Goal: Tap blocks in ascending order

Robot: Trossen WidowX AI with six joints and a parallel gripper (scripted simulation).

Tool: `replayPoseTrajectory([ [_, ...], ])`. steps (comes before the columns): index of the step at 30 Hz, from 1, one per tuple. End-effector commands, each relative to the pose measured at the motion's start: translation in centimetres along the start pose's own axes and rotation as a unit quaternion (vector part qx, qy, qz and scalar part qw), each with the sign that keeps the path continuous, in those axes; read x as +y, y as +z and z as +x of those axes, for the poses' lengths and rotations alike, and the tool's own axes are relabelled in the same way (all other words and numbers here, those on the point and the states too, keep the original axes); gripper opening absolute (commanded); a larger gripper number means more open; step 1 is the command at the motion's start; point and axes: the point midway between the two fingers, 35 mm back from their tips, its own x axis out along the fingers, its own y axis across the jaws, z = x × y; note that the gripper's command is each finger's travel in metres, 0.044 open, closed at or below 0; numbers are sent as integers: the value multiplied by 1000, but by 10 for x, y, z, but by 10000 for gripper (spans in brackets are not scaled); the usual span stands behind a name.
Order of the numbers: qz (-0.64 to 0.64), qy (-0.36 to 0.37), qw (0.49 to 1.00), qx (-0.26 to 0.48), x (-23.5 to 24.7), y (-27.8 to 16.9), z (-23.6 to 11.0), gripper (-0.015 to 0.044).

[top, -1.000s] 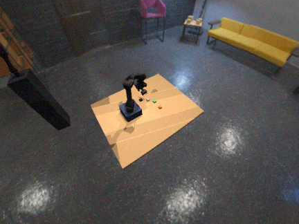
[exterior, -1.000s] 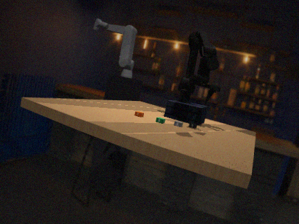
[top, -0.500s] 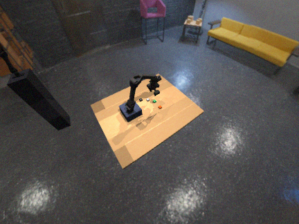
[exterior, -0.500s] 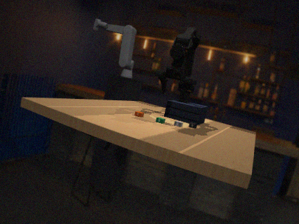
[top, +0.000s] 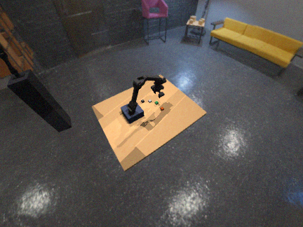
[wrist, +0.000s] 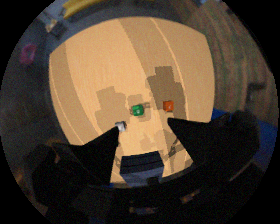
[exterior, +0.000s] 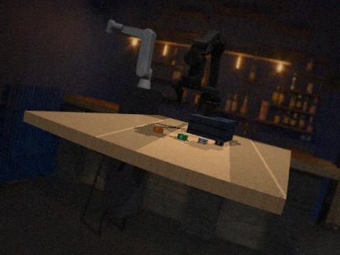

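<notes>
Four small blocks lie in a row on the tan table (top: pixel 175 125) (exterior: pixel 98 128) (wrist: pixel 94 66). They are a black block (top: pixel 142 101) (exterior: pixel 219 142), a pale grey block (top: pixel 150 101) (exterior: pixel 202 140) (wrist: pixel 120 126), a green block (top: pixel 156 103) (exterior: pixel 181 136) (wrist: pixel 138 110) and an orange block (top: pixel 162 108) (exterior: pixel 157 129) (wrist: pixel 168 105). Their digits are too small to read. My gripper (top: pixel 160 90) (wrist: pixel 143 125) is open and empty. It hangs well above the table, roughly over the green block. In the wrist view my left finger partly hides the pale block, and the black block does not show.
The arm's dark blue base (top: pixel 132 113) (exterior: pixel 210 126) stands on the table just behind the row. A grey second arm (exterior: pixel 143 57) stands behind the table. On the floor around it are a black slab (top: pixel 38 100), a pink chair (top: pixel 154 7) and a yellow sofa (top: pixel 256 38).
</notes>
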Motion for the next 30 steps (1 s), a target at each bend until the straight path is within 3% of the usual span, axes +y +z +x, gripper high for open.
replayPoseTrajectory([
  [1, -2, 2, 1000, 3, 0, 0, 1, 400],
  [7, -2, 1, 1000, 3, -10, 1, 1, 400],
  [14, -2, -3, 1000, 3, -111, -3, 1, 400],
  [30, -2, -3, 1000, 3, -113, -3, 1, 400],
])
